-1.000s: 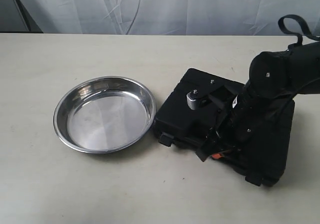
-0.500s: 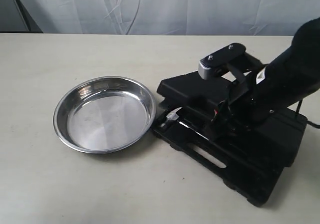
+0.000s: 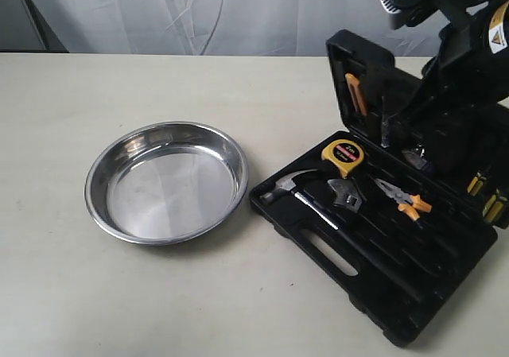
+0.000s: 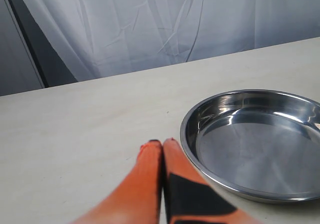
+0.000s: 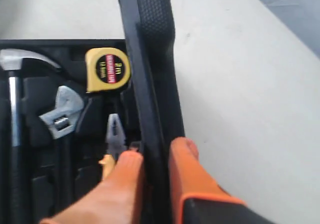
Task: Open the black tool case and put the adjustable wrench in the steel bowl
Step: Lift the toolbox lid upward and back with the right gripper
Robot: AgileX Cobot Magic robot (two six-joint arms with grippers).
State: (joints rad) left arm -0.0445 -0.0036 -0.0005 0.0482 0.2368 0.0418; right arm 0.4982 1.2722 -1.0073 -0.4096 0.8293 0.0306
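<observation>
The black tool case (image 3: 413,293) lies open at the right, its lid (image 3: 366,79) standing upright at the back. My right gripper (image 5: 157,151) is shut on the lid's edge (image 5: 150,84), one finger on each side; its arm (image 3: 469,39) looms above the case. The adjustable wrench (image 3: 347,193), silver-headed with a black handle, lies in its slot (image 5: 62,115) between hammer and pliers. The steel bowl (image 3: 167,180) sits empty to the left of the case. In the left wrist view my left gripper (image 4: 161,143) hangs shut and empty above the table beside the bowl's rim (image 4: 187,139).
Inside the case lie a hammer (image 3: 290,186), a yellow tape measure (image 3: 343,156) and orange-handled pliers (image 3: 406,199). An orange-handled tool (image 3: 355,93) sits in the lid. A white curtain (image 3: 238,11) hangs behind the beige table (image 3: 64,293).
The case lid went from closed, through half raised, to upright. My right arm rose up and back with it, uncovering the tools inside. The bowl has not moved.
</observation>
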